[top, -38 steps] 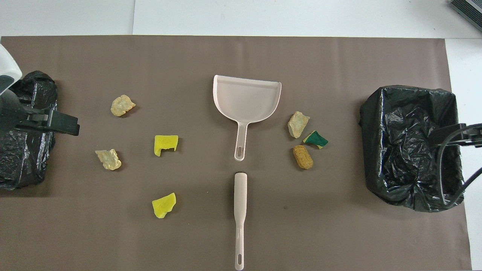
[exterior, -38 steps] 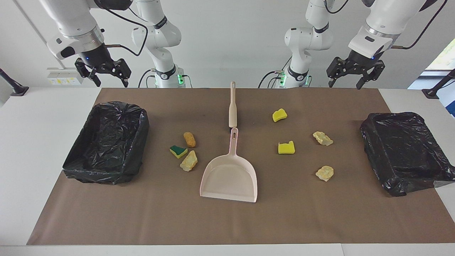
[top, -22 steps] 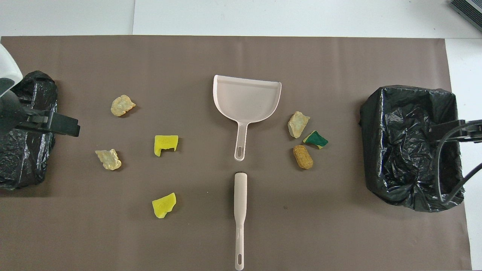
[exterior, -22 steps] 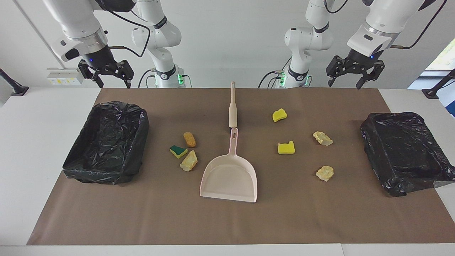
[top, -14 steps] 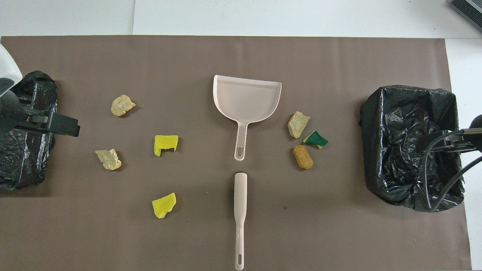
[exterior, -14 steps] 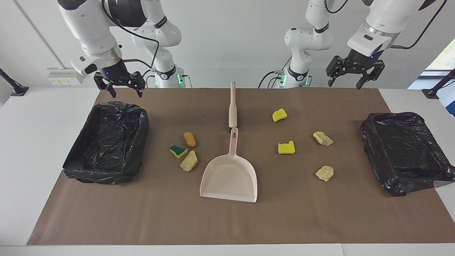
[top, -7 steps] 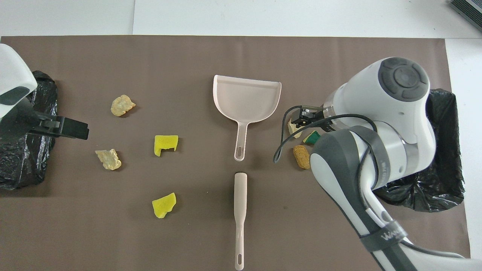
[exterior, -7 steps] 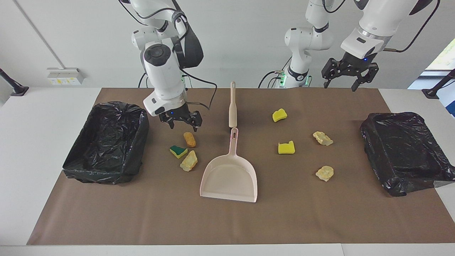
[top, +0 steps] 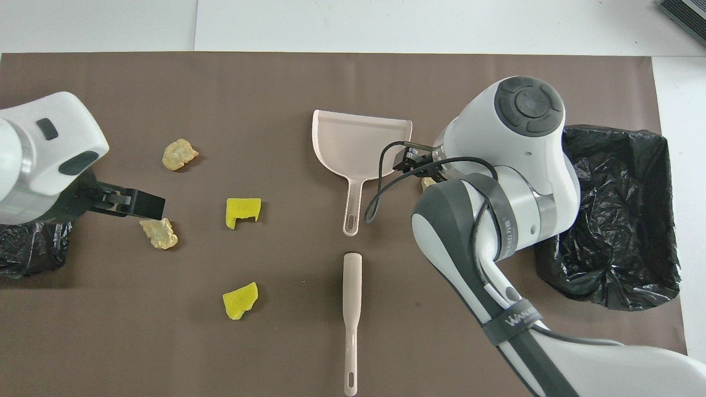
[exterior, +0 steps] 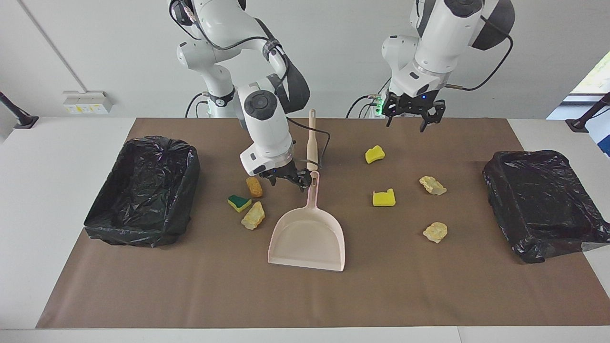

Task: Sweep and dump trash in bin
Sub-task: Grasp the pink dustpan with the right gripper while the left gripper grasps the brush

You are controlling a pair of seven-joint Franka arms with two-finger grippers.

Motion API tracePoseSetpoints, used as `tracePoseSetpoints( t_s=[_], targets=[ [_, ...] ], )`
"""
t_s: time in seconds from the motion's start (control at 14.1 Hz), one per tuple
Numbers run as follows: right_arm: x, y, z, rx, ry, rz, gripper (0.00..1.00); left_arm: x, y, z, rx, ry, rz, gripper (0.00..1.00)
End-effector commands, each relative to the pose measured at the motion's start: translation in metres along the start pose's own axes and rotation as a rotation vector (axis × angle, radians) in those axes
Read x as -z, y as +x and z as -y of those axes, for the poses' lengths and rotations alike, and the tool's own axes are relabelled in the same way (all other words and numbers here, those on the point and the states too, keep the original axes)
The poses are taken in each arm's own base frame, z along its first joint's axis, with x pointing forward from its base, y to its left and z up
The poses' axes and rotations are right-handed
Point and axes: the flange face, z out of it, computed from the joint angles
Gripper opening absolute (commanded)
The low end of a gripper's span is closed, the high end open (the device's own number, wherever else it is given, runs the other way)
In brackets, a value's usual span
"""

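Seven bits of trash lie on the brown mat (exterior: pixel 190 295) that covers the tabletop (exterior: pixel 57 295). Three sit together toward the right arm's end, beside the dustpan (exterior: pixel 307 238): an orange-brown piece (exterior: pixel 254 186), a green-topped sponge bit (exterior: pixel 238 202) and a pale lump (exterior: pixel 253 215). Four lie toward the left arm's end: two yellow sponge bits (exterior: pixel 375 154) (exterior: pixel 384 197) and two pale lumps (exterior: pixel 432 185) (exterior: pixel 435 231). The dustpan lies flat at the mat's middle, handle toward us. The brush (exterior: pixel 311 140) lies just nearer to us than that handle, in line with it.

Our right pincer (exterior: pixel 286 180) hangs low beside the dustpan handle, close to the orange-brown piece; its fingers stand apart and hold nothing. Our left pincer (exterior: pixel 412 116) is up over the left arm's end of the mat, by the nearer yellow bit, also spread wide and empty.

A black-lined bin (exterior: pixel 143 190) stands at the right arm's end of the mat, another bin (exterior: pixel 543 205) at the left arm's end.
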Motion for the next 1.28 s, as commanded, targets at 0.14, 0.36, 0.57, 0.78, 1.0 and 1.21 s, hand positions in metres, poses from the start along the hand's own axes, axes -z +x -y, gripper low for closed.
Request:
tracePoseSetpoints(
  t_s=[0.14,0.36,0.57,0.78,1.0,1.21],
  targets=[
    [-0.049,-0.015,0.035,0.019,-0.009,0.078,1.0,-0.066,-0.072,-0.072,-0.055,-0.016,-0.031,1.0],
    [-0.051,-0.017,0.037,0.028,-0.004,0.078,1.0,-0.105,-0.101,-0.132,-0.035,-0.022,-0.045,1.0],
    [-0.055,-0.016,0.038,0.021,0.011,0.084,1.0,-0.153,-0.135,-0.185,-0.031,-0.038,-0.066,1.0],
    [-0.055,-0.017,0.039,0.015,0.021,0.091,1.0,-0.181,-0.154,-0.218,-0.034,-0.044,-0.068,1.0],
    [-0.06,-0.017,0.04,0.009,0.05,0.083,1.0,-0.211,-0.159,-0.239,-0.017,-0.044,-0.064,1.0],
    [-0.06,-0.017,0.04,0.015,0.054,0.079,1.0,-0.222,-0.166,-0.248,0.001,-0.046,-0.063,0.83]
  ],
)
